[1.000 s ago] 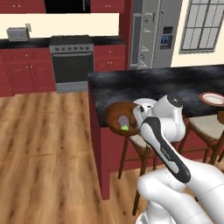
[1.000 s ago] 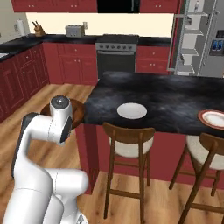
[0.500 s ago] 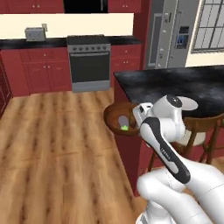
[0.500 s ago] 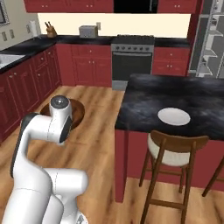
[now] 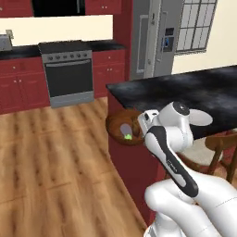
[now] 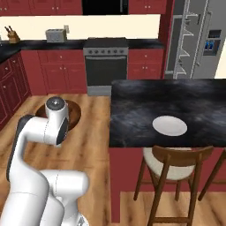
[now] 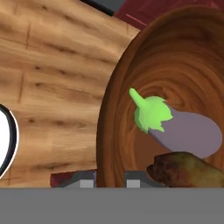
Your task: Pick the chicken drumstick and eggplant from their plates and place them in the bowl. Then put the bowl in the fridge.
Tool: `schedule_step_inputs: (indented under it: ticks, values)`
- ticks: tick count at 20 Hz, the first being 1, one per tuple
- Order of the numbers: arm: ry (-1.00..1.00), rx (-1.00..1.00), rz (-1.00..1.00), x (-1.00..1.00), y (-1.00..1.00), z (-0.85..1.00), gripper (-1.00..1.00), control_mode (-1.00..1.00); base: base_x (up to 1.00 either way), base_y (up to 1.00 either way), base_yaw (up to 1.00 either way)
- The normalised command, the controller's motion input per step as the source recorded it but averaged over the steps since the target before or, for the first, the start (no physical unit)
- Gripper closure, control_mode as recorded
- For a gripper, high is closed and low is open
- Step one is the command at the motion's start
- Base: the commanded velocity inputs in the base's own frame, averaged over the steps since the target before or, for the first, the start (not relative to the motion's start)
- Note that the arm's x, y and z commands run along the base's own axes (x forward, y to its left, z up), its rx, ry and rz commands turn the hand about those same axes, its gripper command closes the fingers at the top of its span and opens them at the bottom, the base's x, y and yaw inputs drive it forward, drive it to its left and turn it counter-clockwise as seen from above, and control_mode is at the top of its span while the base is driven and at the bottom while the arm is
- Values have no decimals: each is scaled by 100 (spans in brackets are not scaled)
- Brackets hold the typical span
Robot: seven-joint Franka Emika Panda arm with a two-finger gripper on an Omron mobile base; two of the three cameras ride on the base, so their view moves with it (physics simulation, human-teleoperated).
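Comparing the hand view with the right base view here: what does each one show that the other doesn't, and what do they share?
Hand view alone: the eggplant and the chicken drumstick lying inside the bowl, touching, with the claw shut on its rim. Right base view alone: the white plate on the black counter, the oven range, the open fridge. Both: the bowl and the wooden floor.

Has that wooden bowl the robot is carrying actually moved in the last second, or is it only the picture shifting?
Yes. The bowl has travelled with the robot: against the oven range, it now sits further to the right.
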Motion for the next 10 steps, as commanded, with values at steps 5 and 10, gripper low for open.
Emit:
schedule_step_inputs:
  ticks: [5,10]
  values:
    - [0,0,0,0,0,0,100,100,49,80,-9]
    - [0,0,0,0,0,0,100,100,30,91,-1]
